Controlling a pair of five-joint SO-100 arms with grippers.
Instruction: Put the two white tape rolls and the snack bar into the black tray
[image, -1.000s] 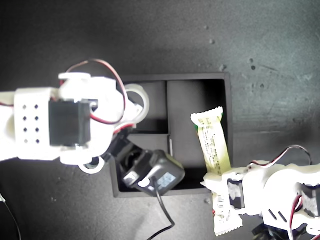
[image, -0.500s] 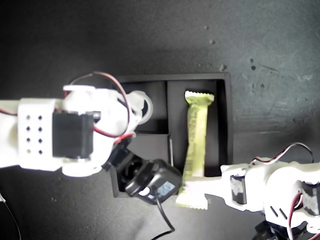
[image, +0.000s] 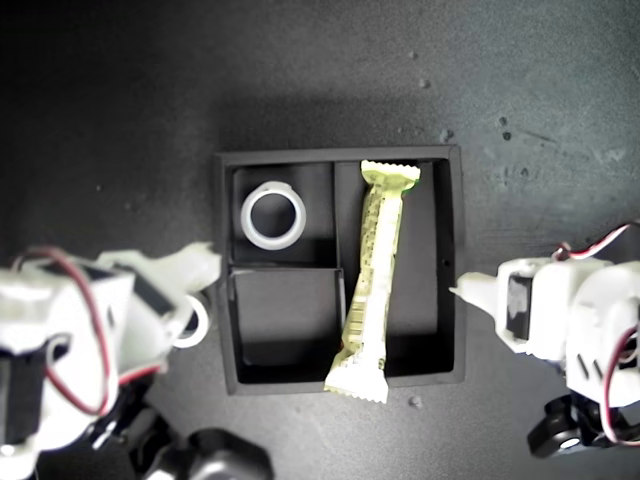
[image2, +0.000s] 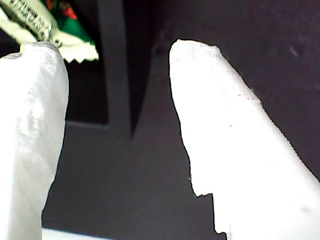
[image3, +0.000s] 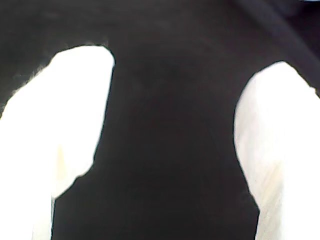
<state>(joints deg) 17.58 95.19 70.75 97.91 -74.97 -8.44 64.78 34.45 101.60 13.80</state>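
The black tray (image: 450, 160) lies in the middle of the exterior view. One white tape roll (image: 273, 215) rests in its upper small compartment. The snack bar (image: 372, 280) lies lengthwise in the tall compartment, and its lower crimped end (image2: 70, 47) rides over the tray's near wall. A second white ring (image: 195, 325), seemingly the other tape roll, peeks out just outside the tray's left wall, partly hidden by an arm. My first gripper (image: 465, 292) (image2: 117, 45) is open and empty, just outside the tray's right wall. My second gripper (image: 205, 262) (image3: 182, 57) is open over the dark table, left of the tray.
The lower small compartment (image: 285, 320) of the tray holds nothing. A black camera body (image: 215, 462) sits at the exterior view's bottom edge. The dark tabletop (image: 330, 70) stretches beyond the tray.
The first gripper laid the snack bar into the tall compartment, let go and drew back to the exterior view's right. The second arm pulled away toward the lower left, uncovering the tape roll in its compartment.
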